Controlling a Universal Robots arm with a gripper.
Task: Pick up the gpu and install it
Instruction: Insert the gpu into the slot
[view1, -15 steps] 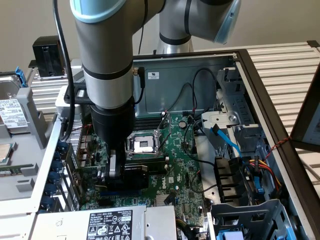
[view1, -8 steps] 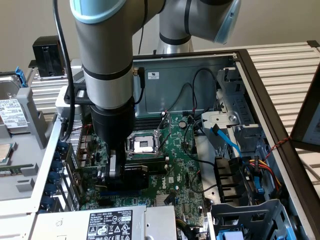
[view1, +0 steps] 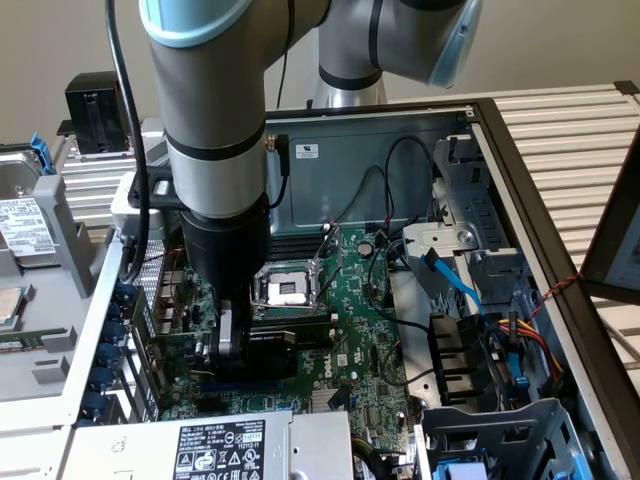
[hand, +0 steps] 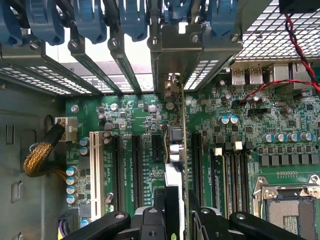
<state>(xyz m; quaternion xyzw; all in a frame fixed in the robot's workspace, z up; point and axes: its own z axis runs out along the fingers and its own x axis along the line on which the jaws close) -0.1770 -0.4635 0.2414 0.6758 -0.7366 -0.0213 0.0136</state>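
Observation:
The gpu (hand: 176, 145) shows edge-on in the wrist view, a thin green board with a silver and black body. It stands upright over the motherboard (hand: 140, 120), between two black slots. Its metal bracket (hand: 172, 60) is at the case's rear slot openings. My gripper (hand: 177, 215) is shut on the card's middle, one black finger on each side. In the exterior view the gripper (view1: 232, 335) is low inside the open case, left of the CPU socket (view1: 285, 290), with the gpu's black block (view1: 285, 345) beside it. I cannot tell how deep the card sits in its slot.
Blue slot latches (hand: 100, 20) line the case's rear wall. A white slot (hand: 96, 170) and a yellow braided cable (hand: 42, 152) lie to one side. The power supply (view1: 215, 445), the drive cage (view1: 500, 440) and loose cables (view1: 450, 280) crowd the case. A hard drive (view1: 20, 230) lies outside it.

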